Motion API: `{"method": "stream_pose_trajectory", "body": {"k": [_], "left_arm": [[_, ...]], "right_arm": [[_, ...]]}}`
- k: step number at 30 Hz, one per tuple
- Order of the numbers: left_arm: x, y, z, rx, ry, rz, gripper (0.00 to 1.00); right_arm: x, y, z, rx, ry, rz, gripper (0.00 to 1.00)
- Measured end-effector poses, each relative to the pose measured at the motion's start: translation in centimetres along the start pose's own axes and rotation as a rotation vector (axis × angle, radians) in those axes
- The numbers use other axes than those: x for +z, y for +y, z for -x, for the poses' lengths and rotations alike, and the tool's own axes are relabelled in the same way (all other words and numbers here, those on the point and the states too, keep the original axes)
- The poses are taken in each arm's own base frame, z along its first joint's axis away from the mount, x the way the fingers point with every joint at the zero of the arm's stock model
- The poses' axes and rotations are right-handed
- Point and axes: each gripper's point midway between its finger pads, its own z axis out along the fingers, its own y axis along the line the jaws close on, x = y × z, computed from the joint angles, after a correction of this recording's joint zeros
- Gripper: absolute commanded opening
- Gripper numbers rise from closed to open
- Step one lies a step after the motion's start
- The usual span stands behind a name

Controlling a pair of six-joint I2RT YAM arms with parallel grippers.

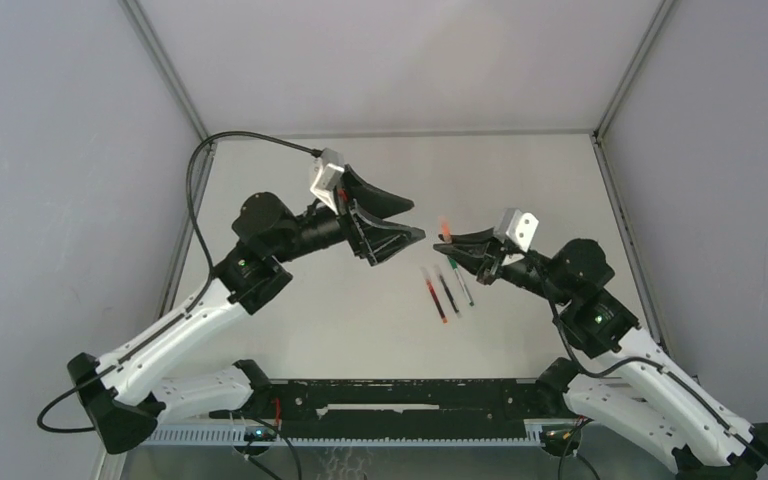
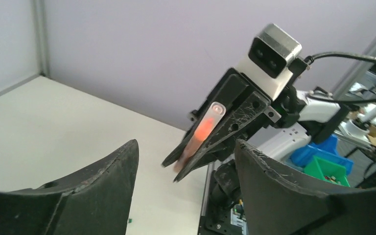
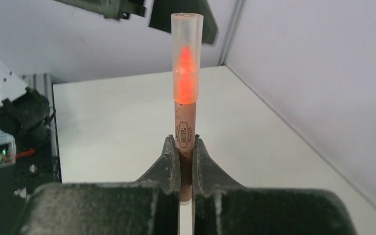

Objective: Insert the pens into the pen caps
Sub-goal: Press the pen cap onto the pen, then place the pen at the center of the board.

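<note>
**While the Cap Sits on the Held Pen: Clearing the Left Gripper**

While the right gripper (image 3: 186, 147) is pinched narrow on the lower barrel of the red pen (image 3: 185, 122), treat that pen as the reference for every move. It stands straight out from the jaws, gripped well below its tip.

1. Check the seat. The translucent cap (image 3: 186, 29) covers the far end of the pen, and the red tip shows inside it, short of the cap's closed end. Whether the cap is pushed fully home cannot be told from these views. If it is not, press along the pen's axis only.

2. Clear the left gripper (image 1: 418, 220). It stands wide and holds nothing, just beyond the capped end of the pen and apart from it. Draw it back along the pen's axis. A sideways sweep is likely to strike the cap and tilt or loosen it.

3. Keep the right-hand pinch firm until the left gripper is well apart from the pen.

4. Set down. Three pens (image 1: 448, 293) lie side by side on the table (image 1: 360, 310) below the held pen. Whether they are capped is too small to tell. Lay the held pen beside that row, not across it.
</note>
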Motion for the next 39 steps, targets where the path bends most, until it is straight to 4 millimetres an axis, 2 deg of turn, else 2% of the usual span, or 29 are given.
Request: {"method": "stream_pose_trajectory", "body": {"k": [5,9,13,16,18,22,27,32,36,39], "left_arm": [[-2.6,2.6,1.8,0.017,-0.033,0.157,0.75],[-4.8,6.8,1.3,-0.005,-0.020,0.379,0.75],[-7.9,12.3,-1.2,-0.053,0.040,0.652,0.75],[-10.5,15.2,-3.9,-0.085,0.106,0.808,0.75],[-11.9,16.5,-5.4,-0.101,0.147,0.883,0.75],[-13.5,17.5,-6.9,-0.114,0.189,0.957,0.75],[-14.6,18.2,-7.9,-0.118,0.211,1.009,0.75],[-15.3,18.6,-9.4,-0.138,0.240,1.036,0.74],[-15.6,18.6,-10.0,-0.151,0.250,1.043,0.74],[-15.7,18.7,-10.0,-0.150,0.248,1.049,0.74]], "right_arm": [[-1.5,-1.4,-1.1,0.164,-0.025,-0.169,0.00],[-1.8,-2.7,-2.4,0.311,-0.002,-0.284,0.00],[-1.4,-3.4,-7.0,0.447,0.145,-0.389,0.00],[-1.5,-3.8,-10.9,0.505,0.266,-0.457,0.00],[-1.6,-3.6,-13.9,0.541,0.369,-0.487,0.00],[-1.7,-2.3,-19.3,0.612,0.573,-0.488,0.00],[-1.9,-0.8,-24.0,0.682,0.790,-0.481,0.00],[-1.3,0.3,-25.9,0.702,0.921,-0.464,0.00],[1.2,2.4,-26.3,0.691,0.979,-0.409,0.00],[2.0,3.9,-27.9,0.691,1.040,-0.408,0.00]]}}
